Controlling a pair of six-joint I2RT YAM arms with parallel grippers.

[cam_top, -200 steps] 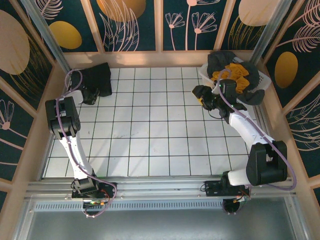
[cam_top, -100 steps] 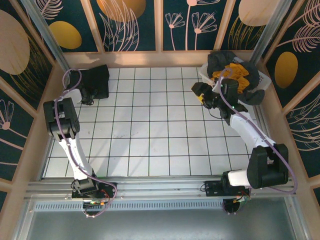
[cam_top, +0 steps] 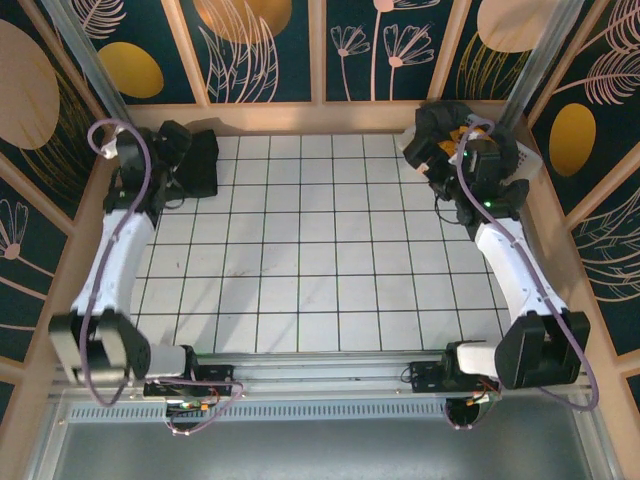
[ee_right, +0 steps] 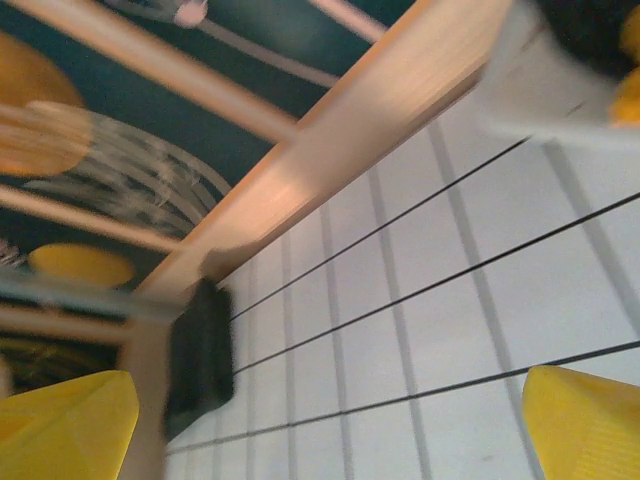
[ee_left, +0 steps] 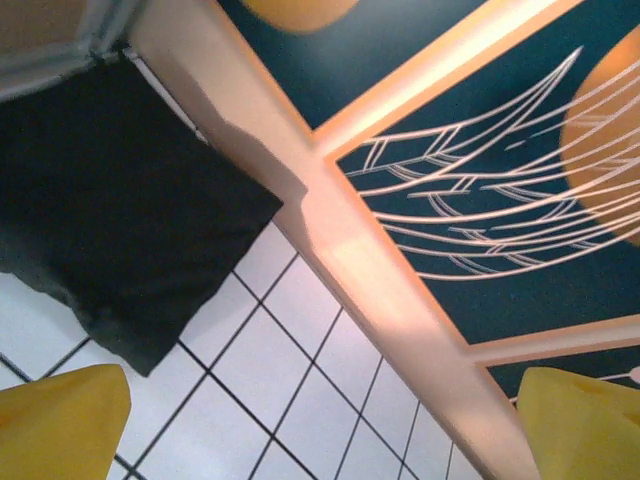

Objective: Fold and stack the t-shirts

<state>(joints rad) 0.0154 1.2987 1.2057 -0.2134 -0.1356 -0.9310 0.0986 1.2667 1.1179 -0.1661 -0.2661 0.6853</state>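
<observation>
The top external camera is set above and behind the arm bases (cam_top: 185, 372) and is aimed down, so the whole tiled desk (cam_top: 300, 260) is taken in from afar. The left wrist camera is held close over the far-left corner, tilted toward the wooden rail (ee_left: 340, 240). The right wrist camera is pointed leftward along that rail from across the desk. The folded black t-shirt (cam_top: 197, 160) is shared by all three views.
</observation>
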